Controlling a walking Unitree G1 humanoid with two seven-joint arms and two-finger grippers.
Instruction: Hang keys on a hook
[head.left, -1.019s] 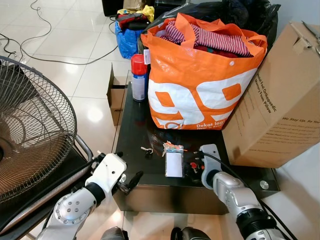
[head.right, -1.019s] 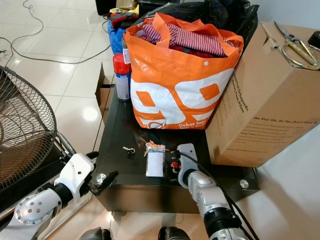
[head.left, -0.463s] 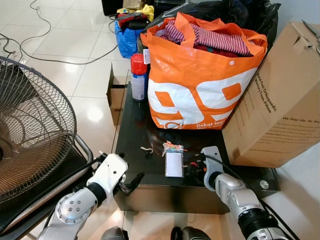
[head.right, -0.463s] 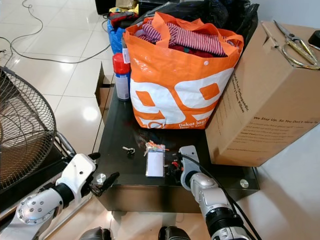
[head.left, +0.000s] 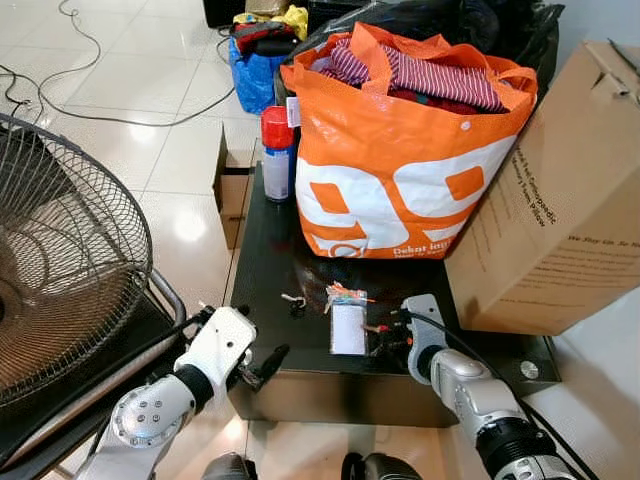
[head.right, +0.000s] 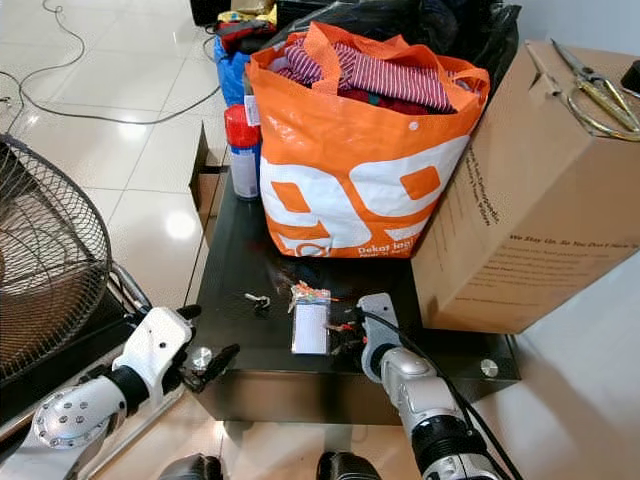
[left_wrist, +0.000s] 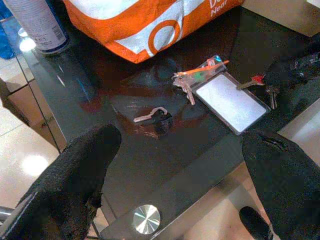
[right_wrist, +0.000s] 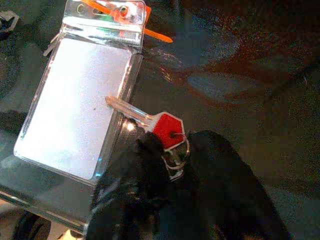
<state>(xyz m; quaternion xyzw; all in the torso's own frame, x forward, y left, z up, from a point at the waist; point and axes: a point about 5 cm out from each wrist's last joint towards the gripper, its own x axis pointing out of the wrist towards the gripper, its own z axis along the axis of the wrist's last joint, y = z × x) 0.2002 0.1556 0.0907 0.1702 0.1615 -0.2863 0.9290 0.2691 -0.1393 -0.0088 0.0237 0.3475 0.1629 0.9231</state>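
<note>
A bunch of keys with a red-headed key (right_wrist: 167, 129) is pinched in my right gripper (right_wrist: 172, 145), which is shut on the key ring just above the black glass table (head.left: 265, 260). The key blade lies over the edge of a white card in a clear sleeve (head.left: 348, 328). A key with a black head lies loose on the glass to the left of the card (head.left: 293, 300). My left gripper (head.left: 255, 365) hangs open off the table's front left corner, with nothing between its fingers (left_wrist: 80, 170).
A full orange shopping bag (head.left: 400, 160) stands at the back of the table, a spray can (head.left: 277, 155) at its left and a big cardboard box (head.left: 560, 200) at its right. A floor fan (head.left: 60, 270) stands close on my left.
The right gripper has shifted slightly right, and the key blade now sticks out toward the card sleeve. The left arm has stayed where it was.
</note>
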